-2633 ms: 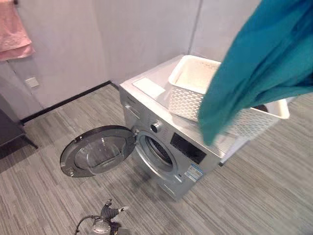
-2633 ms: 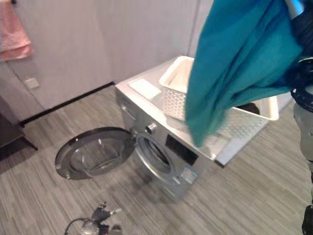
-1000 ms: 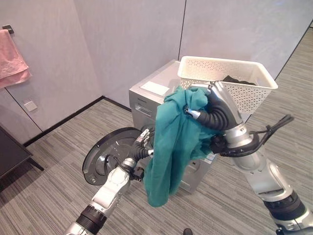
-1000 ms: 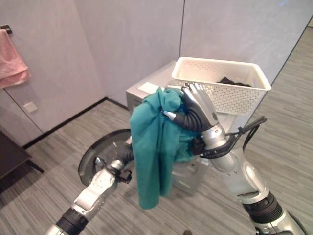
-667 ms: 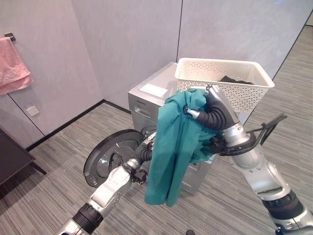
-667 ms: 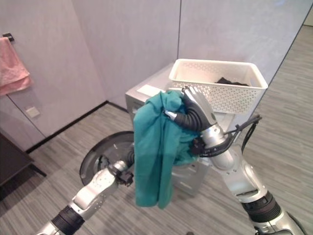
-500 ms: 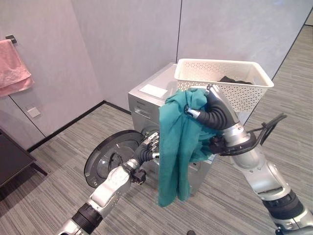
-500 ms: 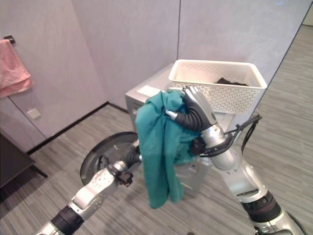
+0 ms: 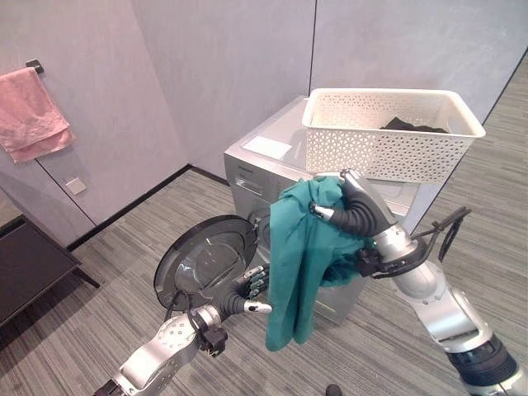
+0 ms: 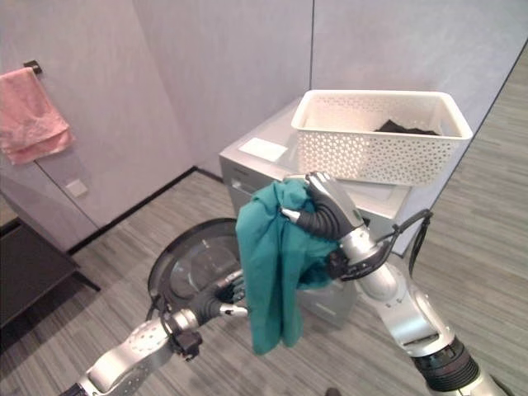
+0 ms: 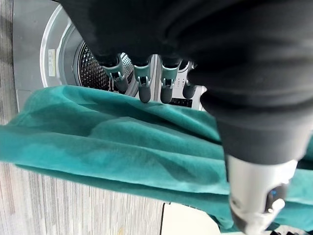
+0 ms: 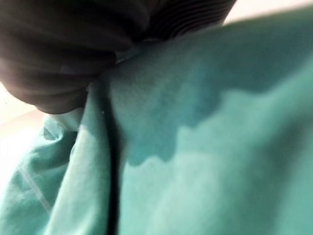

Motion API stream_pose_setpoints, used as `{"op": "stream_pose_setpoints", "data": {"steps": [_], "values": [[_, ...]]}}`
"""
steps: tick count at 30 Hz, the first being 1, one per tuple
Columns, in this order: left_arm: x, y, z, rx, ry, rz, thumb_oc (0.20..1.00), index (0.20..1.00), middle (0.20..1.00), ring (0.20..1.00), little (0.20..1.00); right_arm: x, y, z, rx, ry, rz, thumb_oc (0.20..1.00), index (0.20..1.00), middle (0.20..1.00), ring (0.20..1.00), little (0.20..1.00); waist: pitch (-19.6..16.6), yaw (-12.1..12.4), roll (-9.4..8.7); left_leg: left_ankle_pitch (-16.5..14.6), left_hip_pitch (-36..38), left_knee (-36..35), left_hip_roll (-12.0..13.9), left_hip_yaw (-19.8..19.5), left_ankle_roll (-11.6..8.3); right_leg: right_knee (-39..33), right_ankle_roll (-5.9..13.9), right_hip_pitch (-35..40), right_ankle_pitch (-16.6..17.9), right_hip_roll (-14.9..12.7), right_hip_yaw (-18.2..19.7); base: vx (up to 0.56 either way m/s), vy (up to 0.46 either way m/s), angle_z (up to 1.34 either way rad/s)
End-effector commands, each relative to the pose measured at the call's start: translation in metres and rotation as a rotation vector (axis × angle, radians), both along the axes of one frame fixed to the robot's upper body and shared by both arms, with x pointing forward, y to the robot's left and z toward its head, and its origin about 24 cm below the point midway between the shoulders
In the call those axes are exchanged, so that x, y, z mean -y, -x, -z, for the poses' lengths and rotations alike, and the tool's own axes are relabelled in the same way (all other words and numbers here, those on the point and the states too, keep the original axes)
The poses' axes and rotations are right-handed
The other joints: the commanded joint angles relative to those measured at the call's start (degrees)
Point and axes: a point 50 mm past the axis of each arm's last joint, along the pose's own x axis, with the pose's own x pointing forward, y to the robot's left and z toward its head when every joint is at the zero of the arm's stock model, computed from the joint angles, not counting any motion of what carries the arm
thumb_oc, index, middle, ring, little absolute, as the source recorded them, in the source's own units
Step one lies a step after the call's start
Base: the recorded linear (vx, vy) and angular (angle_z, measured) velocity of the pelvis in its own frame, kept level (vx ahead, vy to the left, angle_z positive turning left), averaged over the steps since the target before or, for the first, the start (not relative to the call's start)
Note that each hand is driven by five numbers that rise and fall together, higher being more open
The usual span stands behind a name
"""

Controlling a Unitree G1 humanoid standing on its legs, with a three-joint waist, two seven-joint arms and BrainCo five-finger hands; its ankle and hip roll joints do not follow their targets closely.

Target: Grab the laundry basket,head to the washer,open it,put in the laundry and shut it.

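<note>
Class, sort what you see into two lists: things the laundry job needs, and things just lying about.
Job: teal cloth, held by the right robot hand; washer; its open door; basket; left robot hand.
Lying about: pink towel; dark table.

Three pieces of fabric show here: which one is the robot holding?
The teal garment, bunched in the right hand before the washer. The pink towel hangs on the wall; the dark laundry lies in the basket.

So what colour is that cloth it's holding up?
Teal green cloth, clearest in the left eye view.

Pink towel [image 9: 33,113] on wall hook [image 9: 34,64]
</note>
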Motion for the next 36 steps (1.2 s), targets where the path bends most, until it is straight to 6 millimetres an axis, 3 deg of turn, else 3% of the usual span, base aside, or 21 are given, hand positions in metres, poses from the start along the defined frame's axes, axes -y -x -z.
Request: {"op": "stream_pose_setpoints", "data": {"steps": [1,5,9,15,20,28,31,36], "values": [[0.0,-0.013,-0.023,0.084,0.097,-0.022,1.0,1.0,1.0,1.0,1.0,-0.005,0.003,-0.03,0.153,-0.038,-0.042,0.2,0.2,0.2,0.2,0.2,1.96,0.18,-1.72,-5.52,2.1,0.93,1.02,-2.68,1.33,3.53,0.71,1.02,-5.83,-1.33,-2.15,0.01,-0.005,0.04],[-0.005,-0.003,-0.017,0.06,0.104,-0.05,1.0,1.0,1.0,1.0,1.0,0.002,0.003,-0.027,0.152,-0.015,-0.004,0.2,0.2,0.2,0.2,0.2,2.86,0.84,-1.68,-5.21,1.05,0.96,1.16,-2.69,1.18,2.88,0.59,0.6,-5.64,-1.35,-2.42,0.0,0.0,0.01],[0.019,-0.013,-0.03,0.14,0.144,-0.009,1.0,1.0,1.0,1.0,1.0,0.003,0.002,-0.029,0.171,-0.037,0.027,0.2,0.2,0.2,0.2,0.2,3.38,0.62,-2.01,-4.93,0.32,0.61,1.22,-3.19,1.03,2.22,0.43,0.51,-5.72,-1.23,-2.72,-0.01,-0.004,0.07],[0.038,-0.022,-0.043,0.202,0.179,0.034,1.0,1.0,1.0,1.0,1.0,0.006,-0.003,-0.029,0.178,-0.043,0.067,0.2,0.2,0.2,0.2,0.2,3.7,0.38,-2.27,-4.83,0.01,0.45,1.08,-3.57,1.02,2.08,0.34,0.52,-5.69,-1.21,-2.89,0.0,-0.001,0.05],[0.058,-0.032,-0.056,0.357,0.095,0.12,1.0,1.0,1.0,1.0,1.0,0.002,-0.006,-0.024,0.138,-0.076,0.046,0.2,0.2,0.2,0.2,0.2,4.08,0.1,-2.66,-4.64,-0.69,0.33,1.02,-3.95,0.87,1.84,0.32,0.33,-5.63,-1.18,-3.29,-0.01,-0.011,0.04],[0.078,-0.036,-0.059,0.423,0.058,0.172,1.0,1.0,1.0,1.0,1.0,-0.003,-0.009,-0.026,0.133,-0.107,0.025,0.2,0.2,0.2,0.2,0.2,4.65,-0.26,-2.68,-4.41,-1.45,0.33,1.11,-4.1,0.71,1.64,0.23,-0.25,-5.49,-1.12,-3.43,-0.01,-0.005,0.06],[0.098,-0.039,-0.055,0.436,0.035,0.197,1.0,1.0,1.0,1.0,1.0,-0.008,-0.01,-0.028,0.136,-0.16,0.008,0.2,0.2,0.2,0.2,0.2,4.99,-0.76,-2.91,-4.27,-1.86,0.33,1.21,-4.06,0.61,1.54,0.11,-0.59,-5.5,-0.99,-3.39,0.0,0.0,0.0],[0.113,-0.044,-0.055,0.456,0.033,0.178,1.0,1.0,1.0,1.0,1.0,-0.014,-0.01,-0.031,0.146,-0.207,-0.018,0.2,0.2,0.2,0.2,0.2,5.11,-1.22,-3.04,-4.31,-2.0,0.33,1.25,-3.82,0.52,1.41,0.04,-0.81,-5.48,-0.82,-3.22,0.0,0.0,0.0]]}}
